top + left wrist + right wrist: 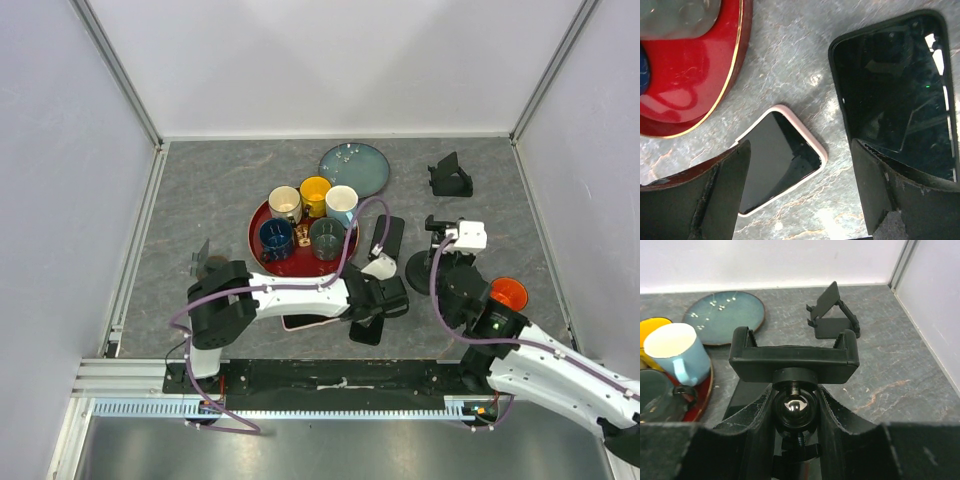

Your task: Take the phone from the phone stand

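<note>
Seen from overhead, two robot arms reach up from the bottom edge over a grey, stone-patterned desk [200, 200].

In the lower middle, the left tool [800, 150] is over the desk, open, with its two dark fingers [705, 195] spread wide. In its own camera, a pink-edged phone [780, 160] lies flat and screen up at bottom centre, between the fingers. The black phone [890, 85] lies flat on the desk along the right side. Its lower end is hidden behind the right-hand finger, and I cannot tell whether that finger touches it. In the overhead view this black phone lies apart from the phone stand [795, 362], to its lower left.

At lower right, the right tool [795, 402] is closed on the stand. One finger sits on each side of its shiny ball joint, just under the wide black clamp.

Further back, a second black phone [386, 238] lies flat just left of the stand. Beside it is a red tray [690, 70] carrying several cups, among them a yellow cup [315, 192].

At the far end, a blue plate [355, 168] sits at upper centre. A small folding stand [450, 178] is at upper right, well apart from both tools.
</note>
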